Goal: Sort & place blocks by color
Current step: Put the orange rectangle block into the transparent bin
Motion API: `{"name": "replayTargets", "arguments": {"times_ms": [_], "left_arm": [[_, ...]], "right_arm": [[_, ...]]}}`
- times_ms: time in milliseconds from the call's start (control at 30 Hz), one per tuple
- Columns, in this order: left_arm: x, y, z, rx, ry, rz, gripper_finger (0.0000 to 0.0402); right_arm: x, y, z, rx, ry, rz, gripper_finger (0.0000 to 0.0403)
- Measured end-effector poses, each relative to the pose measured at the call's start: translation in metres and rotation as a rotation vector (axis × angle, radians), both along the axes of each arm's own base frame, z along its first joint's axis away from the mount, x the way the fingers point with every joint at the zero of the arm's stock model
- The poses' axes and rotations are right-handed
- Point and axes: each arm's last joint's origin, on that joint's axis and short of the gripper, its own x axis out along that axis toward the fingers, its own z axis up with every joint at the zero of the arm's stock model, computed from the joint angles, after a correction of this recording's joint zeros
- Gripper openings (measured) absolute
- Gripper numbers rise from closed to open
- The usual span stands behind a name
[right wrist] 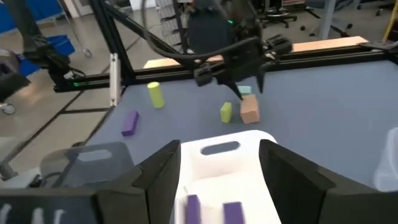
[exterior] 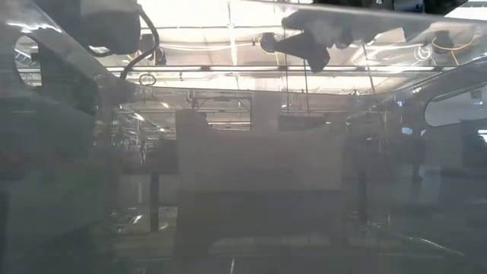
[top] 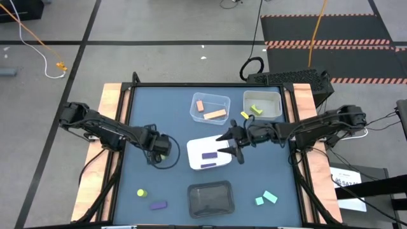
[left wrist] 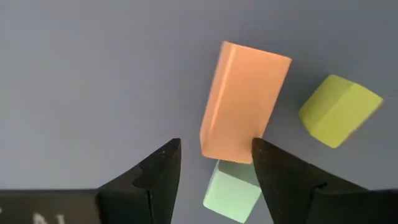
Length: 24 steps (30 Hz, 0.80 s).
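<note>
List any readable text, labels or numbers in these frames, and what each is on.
No text reads clearly.
White sheet on the floor right of the table, high view: dark print, too small to read.
Left tool body, left wrist view: pale marks at the frame's lower edge, cut off and blurred.
Blocks and trays: no markings seen.

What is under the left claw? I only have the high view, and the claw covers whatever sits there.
Observer: The left wrist view shows a salmon-orange block between the fingers of the open left claw.
Operator: Is that block alone?
Observer: No, a light teal block sits right beside it.
Operator: Is the right claw carrying anything?
Observer: No. The right wrist view shows the right claw open and empty above the white tray.
</note>
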Motion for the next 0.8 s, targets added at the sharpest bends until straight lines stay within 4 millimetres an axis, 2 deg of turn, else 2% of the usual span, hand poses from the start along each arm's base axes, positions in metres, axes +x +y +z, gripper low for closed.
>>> {"name": "replayTargets", "arguments": {"times_ms": [400,567,800], "left_arm": [[0.003,-0.001,0.001,-0.026,-0.005,-0.089,0.0200],[0.014,-0.003,0.001,-0.047,-0.105,-0.105,0.0200],[0.016,0.002,-0.011,-0.040,-0.069,-0.085,0.0200]], "right_arm": [[-0.001,-0.027,-0.004,-0.030,0.051,-0.092,0.0210],[-0.002,-0.036,-0.004,-0.037,0.051,-0.122,0.0210],[-0.002,-0.040,-0.005,-0.044,0.054,-0.138,0.0210]]}}
